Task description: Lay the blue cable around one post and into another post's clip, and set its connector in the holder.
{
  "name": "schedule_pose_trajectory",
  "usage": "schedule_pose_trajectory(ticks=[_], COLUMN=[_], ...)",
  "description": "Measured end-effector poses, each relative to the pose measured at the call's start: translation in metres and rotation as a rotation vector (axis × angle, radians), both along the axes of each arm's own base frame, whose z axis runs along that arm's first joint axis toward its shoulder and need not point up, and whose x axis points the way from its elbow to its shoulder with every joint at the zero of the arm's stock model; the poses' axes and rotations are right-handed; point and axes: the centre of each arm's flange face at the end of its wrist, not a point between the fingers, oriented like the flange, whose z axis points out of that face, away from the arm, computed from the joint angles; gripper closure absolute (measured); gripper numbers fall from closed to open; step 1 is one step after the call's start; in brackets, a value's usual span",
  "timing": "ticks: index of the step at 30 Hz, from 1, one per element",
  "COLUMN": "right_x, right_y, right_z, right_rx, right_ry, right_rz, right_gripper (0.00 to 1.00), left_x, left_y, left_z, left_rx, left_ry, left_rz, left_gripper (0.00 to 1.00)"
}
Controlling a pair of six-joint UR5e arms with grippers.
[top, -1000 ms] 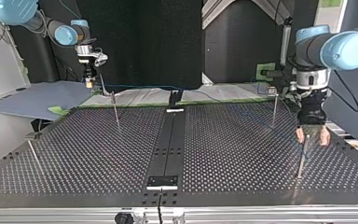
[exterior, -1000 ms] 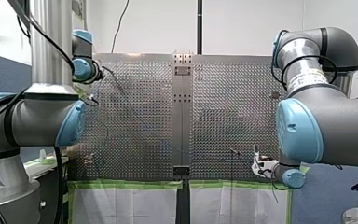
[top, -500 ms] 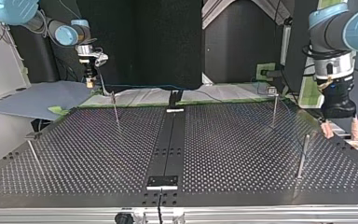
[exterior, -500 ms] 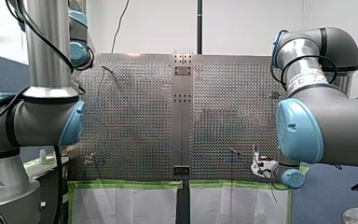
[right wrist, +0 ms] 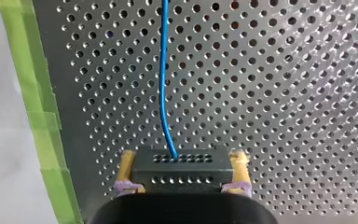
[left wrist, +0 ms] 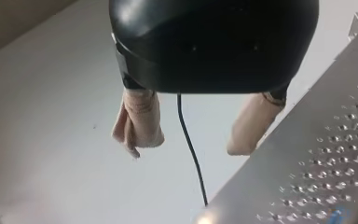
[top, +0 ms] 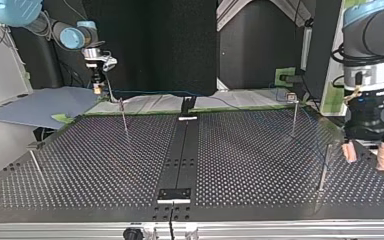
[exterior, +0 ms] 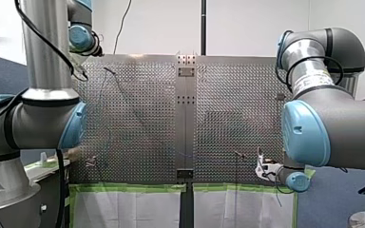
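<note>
Left claw spread, off table edge; right claw grips connector.

Perf. table w/ thin posts

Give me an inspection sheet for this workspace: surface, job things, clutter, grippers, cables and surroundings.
Surface: perforated table, green tape along one edge.
Job's things: four thin posts stand upright; black connector sits between the right arm's fingers.
Clutter: nothing seen.
Grippers: left gripper open and empty, beside the table's edge; right gripper shut on the connector.
Cables: blue cable leaves the connector over the table; its route around the posts is too thin to tell.
Surroundings: grey sheet beside the table.
</note>
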Motion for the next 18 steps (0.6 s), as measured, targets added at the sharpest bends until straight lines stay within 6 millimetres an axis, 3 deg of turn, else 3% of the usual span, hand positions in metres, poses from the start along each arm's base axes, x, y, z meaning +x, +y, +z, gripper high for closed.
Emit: schedule_pose_trajectory(ticks=[11, 18], right_x=[0.003, 0.003], right_y=[0.001, 0.001], right_z=[0.0, 0.0], right_rx=[0.003, 0.003], right_ry=[-0.006, -0.006], right_rz=[0.004, 0.004], right_gripper=[1.0, 1.0], left_x=[-0.009, -0.015], left_y=[0.004, 0.004], left_z=[0.042, 0.044], left_rx=[0.088, 0.143], left_ry=[0.007, 0.072], left_rz=[0.088, 0.115], left_gripper=[0.0, 0.0])
